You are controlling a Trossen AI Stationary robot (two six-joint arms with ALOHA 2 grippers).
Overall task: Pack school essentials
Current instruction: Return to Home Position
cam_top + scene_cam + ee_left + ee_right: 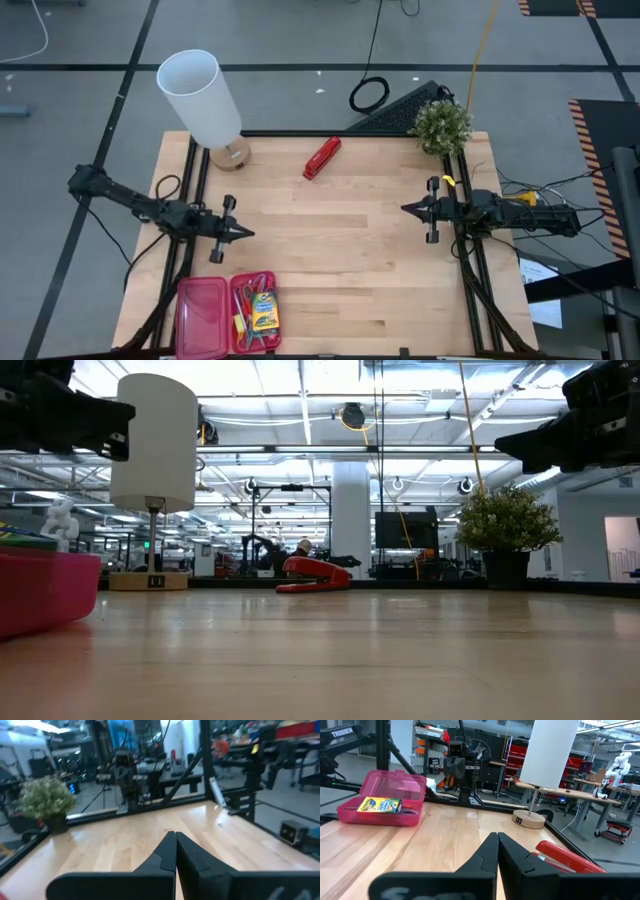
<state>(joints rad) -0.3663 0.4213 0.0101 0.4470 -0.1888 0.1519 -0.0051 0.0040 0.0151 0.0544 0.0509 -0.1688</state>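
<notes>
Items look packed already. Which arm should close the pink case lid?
Left, probably. The left gripper hovers shut beside the open pink case; the right gripper sits shut across the table.

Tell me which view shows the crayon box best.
The right wrist view: the crayon box lies in the open pink case, label readable. The high view shows it small, from above. The low view shows only the case's side and a sliver of the box; the left wrist view misses it.
</notes>
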